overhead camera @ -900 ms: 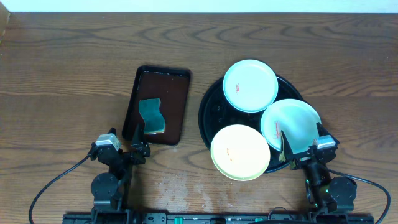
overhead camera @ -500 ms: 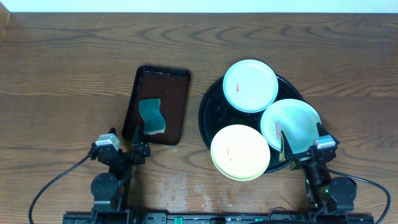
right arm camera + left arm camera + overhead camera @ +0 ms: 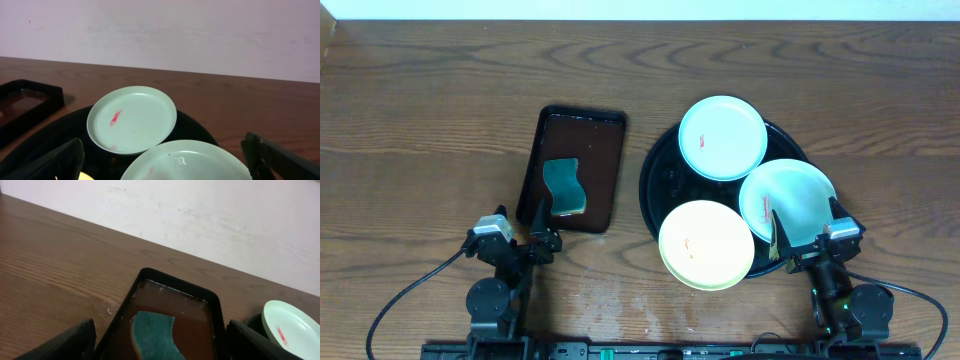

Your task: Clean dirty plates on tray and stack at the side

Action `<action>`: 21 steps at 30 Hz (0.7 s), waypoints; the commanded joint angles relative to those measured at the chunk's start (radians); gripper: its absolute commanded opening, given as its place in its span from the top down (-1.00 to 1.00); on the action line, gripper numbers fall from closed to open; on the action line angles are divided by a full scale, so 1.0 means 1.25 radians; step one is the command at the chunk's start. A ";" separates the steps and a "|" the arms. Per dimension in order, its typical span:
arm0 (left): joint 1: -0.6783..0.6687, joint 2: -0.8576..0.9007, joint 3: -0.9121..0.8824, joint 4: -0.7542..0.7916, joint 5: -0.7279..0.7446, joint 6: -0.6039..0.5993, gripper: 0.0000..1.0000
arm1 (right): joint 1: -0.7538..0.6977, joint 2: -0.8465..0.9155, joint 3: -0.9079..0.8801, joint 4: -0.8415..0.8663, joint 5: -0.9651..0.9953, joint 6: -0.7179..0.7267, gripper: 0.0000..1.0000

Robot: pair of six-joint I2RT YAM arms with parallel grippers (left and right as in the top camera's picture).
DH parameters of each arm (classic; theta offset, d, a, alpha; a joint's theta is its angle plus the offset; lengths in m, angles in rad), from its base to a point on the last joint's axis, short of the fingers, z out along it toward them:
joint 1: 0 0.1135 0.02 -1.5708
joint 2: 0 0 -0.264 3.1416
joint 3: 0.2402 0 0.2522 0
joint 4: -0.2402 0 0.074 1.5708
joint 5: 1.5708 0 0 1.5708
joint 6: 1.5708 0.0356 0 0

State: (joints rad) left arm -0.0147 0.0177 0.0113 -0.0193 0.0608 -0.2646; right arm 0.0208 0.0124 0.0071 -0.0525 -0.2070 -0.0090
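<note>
Plainly, nothing is held yet; the left gripper (image 3: 523, 222) stands wide open at the near end of the brown tray (image 3: 605, 175), where a teal sponge (image 3: 564, 187) lies in shallow liquid, and the right gripper (image 3: 805, 225) is spread even wider at the near right edge of the black tray (image 3: 655, 185). Three plates crowd that tray: a mint plate (image 3: 722, 138) at the far side with a red smear (image 3: 115, 117), a second mint plate (image 3: 787, 200) at the right, and a yellow plate (image 3: 706, 244) nearest. All three appear to overhang the raised rim, and the right and yellow plates touch or overlap; which lies on top I cannot tell.

The main risk, I judge, is that lifting one plate drags or tips its neighbour off the rim onto the tabletop. A shallow, glossy lip may also slip from the fingers if pinched too lightly. On the left, a low approach could catch the brown tray's wall and slop liquid, and a soaked sponge may drip on the way across.
</note>
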 commanded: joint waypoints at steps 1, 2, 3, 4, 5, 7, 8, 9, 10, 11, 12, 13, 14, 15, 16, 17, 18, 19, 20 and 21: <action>0.004 0.001 -0.005 -0.038 0.002 0.007 -0.67 | 0.010 -0.003 -0.001 -0.003 0.003 -0.006 -0.98; 0.004 0.001 -0.005 -0.038 0.002 0.007 -0.67 | 0.010 -0.003 -0.001 -0.003 0.003 -0.006 -0.98; 0.004 0.001 -0.005 -0.038 0.002 0.007 -0.67 | 0.010 -0.003 -0.001 -0.003 0.003 -0.006 -0.98; 0.004 0.001 -0.005 -0.038 0.002 0.007 -0.67 | 0.010 -0.003 -0.001 -0.003 0.003 -0.006 -0.99; 0.004 0.001 -0.005 -0.038 0.002 0.007 -0.67 | 0.010 -0.003 -0.001 -0.003 0.003 -0.006 -0.99; 0.004 0.001 -0.005 -0.035 0.002 0.007 -0.67 | 0.010 -0.003 -0.001 -0.003 0.003 -0.006 -0.98; 0.004 0.001 -0.006 -0.035 0.002 0.007 -0.67 | 0.010 -0.003 -0.001 -0.003 0.003 -0.006 -0.98; 0.004 0.001 -0.006 -0.036 0.002 0.007 -0.67 | 0.010 -0.003 -0.001 -0.003 0.003 -0.006 -0.99; 0.004 0.001 -0.006 -0.036 0.002 0.007 -0.67 | 0.010 -0.003 -0.001 -0.003 0.003 -0.006 -0.99; 0.004 0.001 -0.006 -0.037 0.002 0.007 -0.67 | 0.010 -0.003 -0.001 -0.003 0.003 -0.006 -0.98; 0.004 0.001 -0.005 -0.037 0.002 0.007 -0.67 | 0.010 -0.003 -0.001 -0.003 0.003 -0.006 -0.99; 0.004 0.001 -0.005 -0.037 0.002 0.007 -0.67 | 0.010 -0.003 -0.001 -0.003 0.003 -0.006 -0.98; 0.004 0.001 -0.005 -0.037 0.002 0.007 -0.66 | 0.010 -0.003 -0.001 -0.003 0.003 -0.006 -0.99; 0.004 0.001 -0.005 -0.038 0.002 0.007 -0.67 | 0.010 -0.003 -0.001 -0.003 0.003 -0.006 -0.98; 0.004 0.001 -0.005 -0.038 0.003 0.007 -0.67 | 0.010 -0.003 -0.001 -0.003 0.003 -0.006 -0.98; 0.004 0.001 -0.005 -0.037 0.006 0.000 -0.67 | 0.010 -0.003 -0.001 -0.003 0.003 -0.006 -0.99; 0.004 0.001 -0.005 -0.034 0.009 -0.007 -0.67 | 0.010 -0.003 -0.001 -0.003 0.002 -0.005 -0.99; 0.004 0.001 -0.005 -0.034 0.009 -0.020 -0.67 | 0.010 -0.003 -0.001 -0.003 -0.001 -0.005 -0.98; 0.004 0.001 -0.005 -0.035 0.010 -0.038 -0.67 | 0.010 -0.003 -0.001 -0.003 -0.008 -0.003 -0.99; 0.004 0.001 -0.005 -0.034 0.018 -0.045 -0.67 | 0.010 -0.003 -0.001 -0.003 -0.010 0.004 -0.99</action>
State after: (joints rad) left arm -0.0147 0.0177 0.0113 -0.0185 0.0612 -0.2775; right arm 0.0208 0.0124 0.0071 -0.0525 -0.2085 -0.0086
